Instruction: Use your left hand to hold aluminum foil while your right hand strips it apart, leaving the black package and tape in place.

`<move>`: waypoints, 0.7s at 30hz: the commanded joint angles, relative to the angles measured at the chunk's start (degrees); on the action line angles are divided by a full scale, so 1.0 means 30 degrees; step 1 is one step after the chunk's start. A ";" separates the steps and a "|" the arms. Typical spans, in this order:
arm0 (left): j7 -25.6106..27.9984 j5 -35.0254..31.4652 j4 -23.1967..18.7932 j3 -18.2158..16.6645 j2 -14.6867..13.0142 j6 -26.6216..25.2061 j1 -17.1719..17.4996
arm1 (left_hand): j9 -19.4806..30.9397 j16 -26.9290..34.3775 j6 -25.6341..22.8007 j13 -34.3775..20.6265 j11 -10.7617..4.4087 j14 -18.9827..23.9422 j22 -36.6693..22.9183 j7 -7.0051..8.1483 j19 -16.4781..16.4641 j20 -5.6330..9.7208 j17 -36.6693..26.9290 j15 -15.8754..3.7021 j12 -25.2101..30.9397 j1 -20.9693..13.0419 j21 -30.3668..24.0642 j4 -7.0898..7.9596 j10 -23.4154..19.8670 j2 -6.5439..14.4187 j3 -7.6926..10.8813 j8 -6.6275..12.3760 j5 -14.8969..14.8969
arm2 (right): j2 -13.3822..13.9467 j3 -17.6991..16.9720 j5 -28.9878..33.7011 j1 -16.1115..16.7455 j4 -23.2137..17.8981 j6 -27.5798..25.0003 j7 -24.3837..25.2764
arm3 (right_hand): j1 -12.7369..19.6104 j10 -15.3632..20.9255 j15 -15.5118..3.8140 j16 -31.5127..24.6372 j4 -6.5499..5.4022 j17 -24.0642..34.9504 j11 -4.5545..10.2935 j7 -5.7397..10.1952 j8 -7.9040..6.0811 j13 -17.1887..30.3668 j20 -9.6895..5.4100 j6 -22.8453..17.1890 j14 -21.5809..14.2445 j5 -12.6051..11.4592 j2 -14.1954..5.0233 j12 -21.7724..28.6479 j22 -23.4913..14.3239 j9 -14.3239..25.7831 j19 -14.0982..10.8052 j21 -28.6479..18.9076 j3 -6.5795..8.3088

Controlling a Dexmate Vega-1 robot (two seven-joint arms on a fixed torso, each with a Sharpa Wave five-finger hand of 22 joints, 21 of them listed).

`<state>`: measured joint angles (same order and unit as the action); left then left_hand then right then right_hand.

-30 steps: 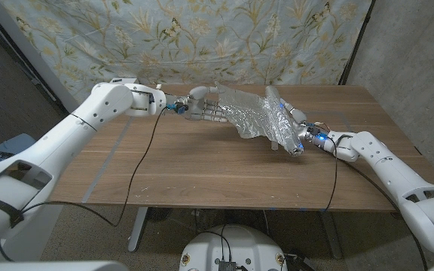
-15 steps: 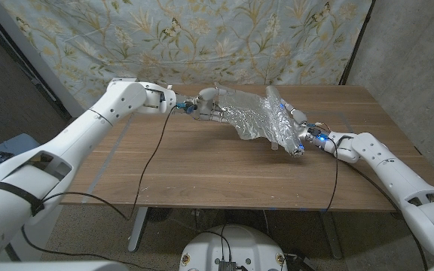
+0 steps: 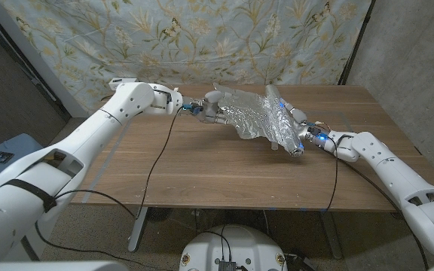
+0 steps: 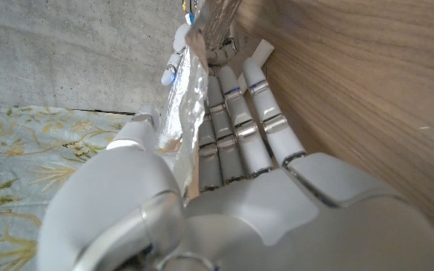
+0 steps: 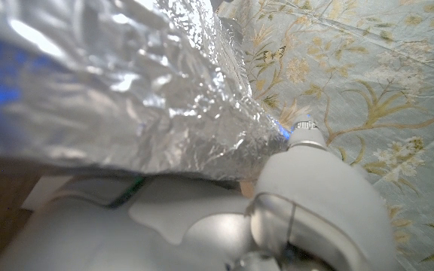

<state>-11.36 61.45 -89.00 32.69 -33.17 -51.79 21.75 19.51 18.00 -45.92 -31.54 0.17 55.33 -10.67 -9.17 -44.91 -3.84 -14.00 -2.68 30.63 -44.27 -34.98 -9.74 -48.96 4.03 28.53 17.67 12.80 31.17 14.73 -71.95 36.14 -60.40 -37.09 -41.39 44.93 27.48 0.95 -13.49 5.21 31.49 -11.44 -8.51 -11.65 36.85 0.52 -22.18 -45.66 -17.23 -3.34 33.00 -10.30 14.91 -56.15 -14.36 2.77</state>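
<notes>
Crumpled foil (image 3: 258, 117) stretched across the far middle of the wooden worktop (image 3: 202, 165), lifted between two hands. At its left end, the left hand (image 3: 212, 105) around it, not yet gripping: in the left wrist view, sheet edge (image 4: 191, 98) loose between thumb and straight fingers (image 4: 236, 120), just beside the wood. At its right end, bunched and held by the right hand (image 3: 296, 135), fingers wrapped in the foil there. Up close in the right wrist view, wrinkled foil (image 5: 126, 98) lying over that hand (image 5: 202, 218). Behind, a floral cloth (image 3: 202, 38).
</notes>
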 commanded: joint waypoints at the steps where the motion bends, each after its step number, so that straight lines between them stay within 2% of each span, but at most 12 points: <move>1: 0.1340 0.0292 0.0448 -0.0445 0.0871 -0.0106 0.0286 | -0.0166 0.0611 -0.1013 0.0020 -0.0765 0.1057 -0.0062 0.0210 -0.0735 0.0362 -0.0071 -0.0658 0.0352 -0.0934 -0.0360 -0.0216 -0.1546 0.0106 0.0174 0.0255 0.0153 | -0.0002 0.0107 0.0123 -0.0202 0.0250 0.0027 -0.0090 | 0.0040 -0.0041 -0.0044 0.0074 0.0030 0.0062 0.0041 -0.1215 -0.0138 0.0087 0.0024 -0.0037 -0.0030 -0.0144 -0.0244 -0.0039 -0.0096 0.0055 -0.0045 0.0070 -0.0081; 5: 0.1459 0.0269 0.0750 -0.0405 0.1060 -0.0152 0.0163 | -0.0251 0.0943 -0.1793 0.0010 -0.1129 0.1729 -0.0069 0.0422 -0.0882 0.0523 -0.0077 -0.1100 0.0521 -0.1421 -0.0470 -0.0188 -0.2221 0.0382 0.0366 0.0461 0.0221 | -0.0043 0.0169 0.0201 -0.0365 0.0471 0.0003 -0.0137 | 0.0043 -0.0063 -0.0033 0.0086 0.0029 0.0075 0.0060 -0.1217 -0.0138 0.0100 0.0017 -0.0038 -0.0014 -0.0134 -0.0261 -0.0050 -0.0097 0.0055 -0.0040 0.0086 -0.0096; 6: 0.1398 0.0250 0.0834 -0.0388 0.1087 -0.0121 0.0141 | -0.0242 0.1154 -0.2149 -0.0076 -0.1273 0.2214 -0.0069 0.0561 -0.0874 0.0601 -0.0069 -0.1383 0.0732 -0.1668 -0.0497 -0.0202 -0.2740 0.0483 0.0466 0.0574 0.0250 | -0.0054 0.0176 0.0214 -0.0389 0.0512 -0.0002 -0.0142 | 0.0043 -0.0060 -0.0035 0.0091 0.0031 0.0078 0.0077 -0.1218 -0.0137 0.0105 0.0016 -0.0035 -0.0009 -0.0130 -0.0260 -0.0049 -0.0097 0.0055 -0.0039 0.0092 -0.0104; 8: 0.1479 0.0221 0.0933 -0.0394 0.1158 -0.0102 0.0126 | -0.0211 0.1156 -0.2320 -0.0137 -0.1428 0.2287 -0.0073 0.0644 -0.0901 0.0686 -0.0013 -0.1390 0.0788 -0.1885 -0.0534 -0.0224 -0.2862 0.0599 0.0599 0.0633 0.0289 | -0.0067 0.0177 0.0229 -0.0408 0.0546 -0.0029 -0.0079 | 0.0036 -0.0030 -0.0015 0.0085 0.0028 0.0082 0.0068 -0.1219 -0.0135 0.0109 0.0019 -0.0031 -0.0031 -0.0126 -0.0259 -0.0038 -0.0097 0.0054 -0.0039 0.0096 -0.0115; 9: 0.1606 0.0191 0.0949 -0.0390 0.1192 -0.0141 0.0107 | -0.0174 0.1302 -0.2828 -0.0222 -0.1586 0.2619 -0.0076 0.0877 -0.1010 0.0823 -0.0010 -0.1574 0.0898 -0.2130 -0.0609 -0.0248 -0.3113 0.0678 0.0709 0.0825 0.0319 | -0.0071 0.0180 0.0237 -0.0421 0.0576 -0.0045 -0.0071 | 0.0030 -0.0039 -0.0030 0.0091 0.0024 0.0085 0.0050 -0.1220 -0.0135 0.0111 0.0015 -0.0030 -0.0022 -0.0122 -0.0260 -0.0043 -0.0097 0.0054 -0.0050 0.0095 -0.0121; 12: 0.1468 0.0254 0.1144 -0.0473 0.1254 -0.0041 0.0139 | -0.0067 0.1389 -0.3047 -0.0388 -0.1823 0.2714 -0.0088 0.0979 -0.0913 0.0919 -0.0093 -0.1795 0.1027 -0.2774 -0.0650 -0.0290 -0.3368 0.1192 0.1141 0.0929 0.0441 | -0.0080 0.0158 0.0243 -0.0440 0.0633 -0.0089 0.0022 | 0.0014 -0.0046 -0.0022 0.0098 0.0016 0.0090 0.0051 -0.1220 -0.0133 0.0119 0.0023 -0.0025 -0.0017 -0.0114 -0.0261 -0.0047 -0.0097 0.0054 -0.0052 0.0104 -0.0141; 21: 0.1349 0.0096 0.1332 -0.0497 0.1225 0.0071 0.0108 | 0.0137 0.1514 -0.3477 -0.0657 -0.1902 0.2719 -0.0115 0.1019 -0.0928 0.1078 -0.0282 -0.2039 0.1191 -0.3304 -0.0791 -0.0249 -0.3603 0.1467 0.1362 0.1182 0.0424 | -0.0161 0.0229 0.0420 -0.0739 0.1039 -0.0100 -0.0114 | -0.0010 -0.0093 -0.0033 0.0135 0.0008 0.0117 0.0034 -0.1220 -0.0116 0.0139 0.0020 0.0019 0.0029 -0.0087 -0.0262 -0.0083 -0.0098 0.0050 -0.0055 0.0140 -0.0210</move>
<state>-7.49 62.06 -86.01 31.47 -29.91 -52.09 22.18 19.54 22.26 -54.18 -33.20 -4.71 63.28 -10.81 -4.60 -47.68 -0.99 -14.52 -8.01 33.89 -53.27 -37.10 -10.67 -58.18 8.29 32.17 20.80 13.78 31.01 15.16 -71.20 34.98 -58.80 -37.17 -41.62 44.87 27.48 0.95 -13.09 5.21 31.75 -11.44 -8.51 -11.65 37.09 0.52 -22.18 -45.66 -17.23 -3.72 33.00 -10.30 14.92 -56.15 -13.96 2.44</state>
